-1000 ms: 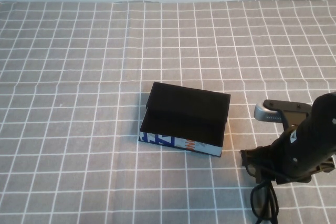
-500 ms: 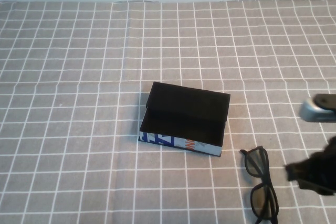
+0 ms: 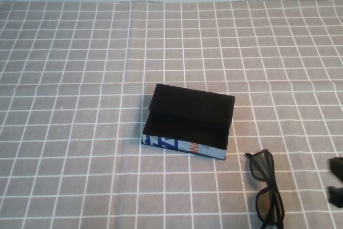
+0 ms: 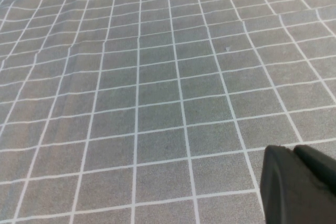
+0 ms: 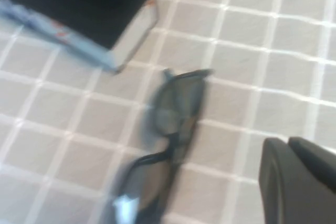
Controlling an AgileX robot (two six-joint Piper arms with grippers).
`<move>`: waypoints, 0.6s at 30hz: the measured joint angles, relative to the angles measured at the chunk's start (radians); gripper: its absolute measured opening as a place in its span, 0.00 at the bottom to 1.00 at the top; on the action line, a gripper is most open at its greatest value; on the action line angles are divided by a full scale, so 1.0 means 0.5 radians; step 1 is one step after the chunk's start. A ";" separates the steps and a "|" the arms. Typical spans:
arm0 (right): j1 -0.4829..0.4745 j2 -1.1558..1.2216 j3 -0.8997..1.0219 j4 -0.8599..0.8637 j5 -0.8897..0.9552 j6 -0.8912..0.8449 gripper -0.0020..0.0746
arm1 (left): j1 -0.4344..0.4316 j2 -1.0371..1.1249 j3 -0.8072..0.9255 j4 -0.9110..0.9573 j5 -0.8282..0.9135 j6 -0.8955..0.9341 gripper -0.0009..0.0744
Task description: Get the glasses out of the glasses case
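High view, right gripper (image 3: pixel 336 183): only a dark sliver shows at the right edge of the surface, level with the glasses and clear of them; whether its fingers are spread or closed cannot be told.
Left gripper (image 4: pixel 302 184): absent from the high view; its wrist view shows one dark corner of it over bare checked cloth, finger state unreadable, likely parked because the job needs one arm.
Glasses, position: the black thick-framed eyeglasses with dark lenses (image 3: pixel 266 189) lie flat on the grey cloth-covered surface with white grid lines (image 3: pixel 80 132), just beside the case's near right corner, touching neither case nor gripper.
Glasses, axis: the frame's long line runs from the case's corner toward the robot, one lens farther off, the other nearer; the right wrist view shows the pair (image 5: pixel 168 135) lying the same way, blurred.
Case: the rectangular black box with hinged flap lid and blue, white and orange printed front (image 3: pixel 188 122) sits mid-surface, lid tipped back, black lining showing and nothing visible inside.
Reading: glasses out, nothing gripping them; the task looks essentially complete.
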 joint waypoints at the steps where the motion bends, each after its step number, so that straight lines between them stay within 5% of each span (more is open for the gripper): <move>1: -0.058 -0.058 0.070 -0.011 -0.069 -0.002 0.01 | 0.000 0.000 0.000 0.000 0.000 0.000 0.01; 9: -0.742 -0.903 0.621 -0.042 -0.425 -0.014 0.00 | 0.000 0.000 0.000 0.000 0.000 0.000 0.01; 18: -0.832 -1.688 0.898 0.006 -0.223 -0.015 0.00 | 0.000 0.000 0.000 0.000 0.000 0.000 0.01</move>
